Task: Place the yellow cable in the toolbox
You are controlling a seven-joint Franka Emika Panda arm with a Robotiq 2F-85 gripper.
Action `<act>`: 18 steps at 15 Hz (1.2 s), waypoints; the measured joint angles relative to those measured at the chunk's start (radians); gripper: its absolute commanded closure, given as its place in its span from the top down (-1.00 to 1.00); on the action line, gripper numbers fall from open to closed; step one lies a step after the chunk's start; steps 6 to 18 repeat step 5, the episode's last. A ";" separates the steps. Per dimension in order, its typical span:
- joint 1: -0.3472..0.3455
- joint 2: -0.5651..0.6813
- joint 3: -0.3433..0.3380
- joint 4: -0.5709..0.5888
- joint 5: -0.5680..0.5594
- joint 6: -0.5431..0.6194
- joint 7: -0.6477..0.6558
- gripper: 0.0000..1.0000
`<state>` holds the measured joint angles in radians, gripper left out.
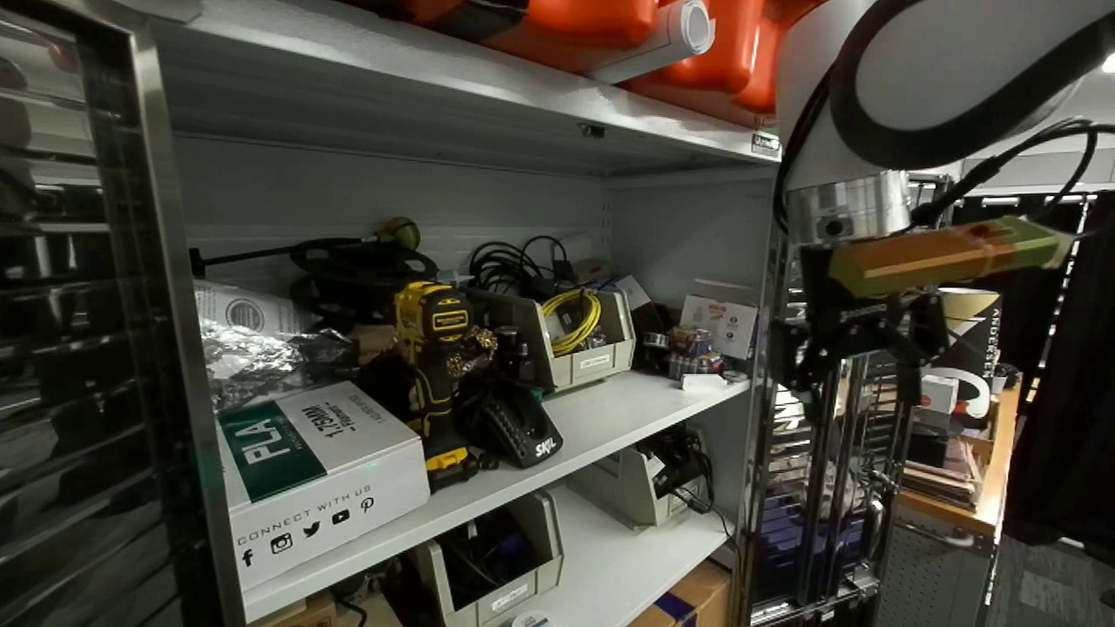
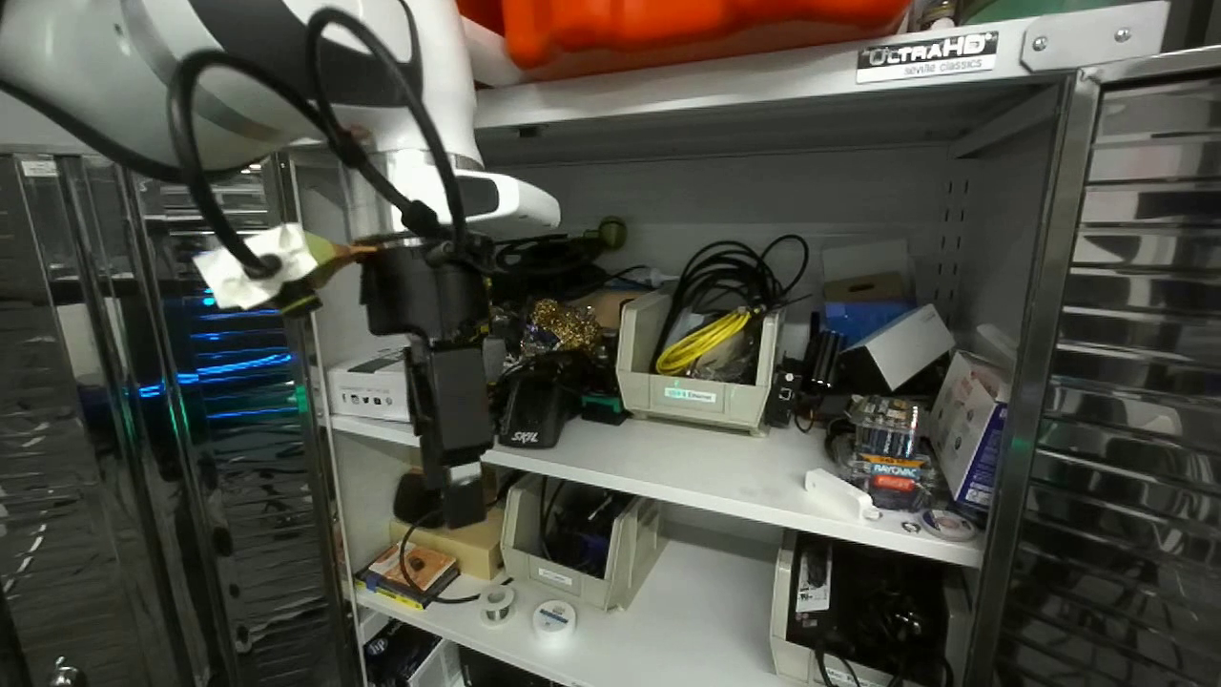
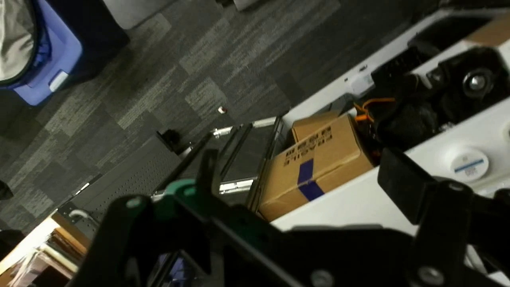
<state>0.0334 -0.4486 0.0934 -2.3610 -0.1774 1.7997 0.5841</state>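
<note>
Hand (image 2: 456, 499) hangs left in an exterior view, before the edge of the counter (image 2: 658, 456), jaws spread wide, gripping nothing. Your yellow cable (image 2: 706, 342) lies at two o'clock from it, inside the pale grey bin (image 2: 696, 408). From the bin, you have bare counter at five o'clock, a carton (image 2: 965, 429) at three.
</note>
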 measured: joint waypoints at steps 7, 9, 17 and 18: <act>-0.004 -0.071 -0.037 0.012 0.009 -0.173 -0.191 1.00; -0.004 -0.071 -0.037 0.012 0.009 -0.173 -0.191 1.00; -0.004 -0.071 -0.037 0.012 0.009 -0.173 -0.191 1.00; -0.004 -0.071 -0.037 0.012 0.009 -0.173 -0.191 1.00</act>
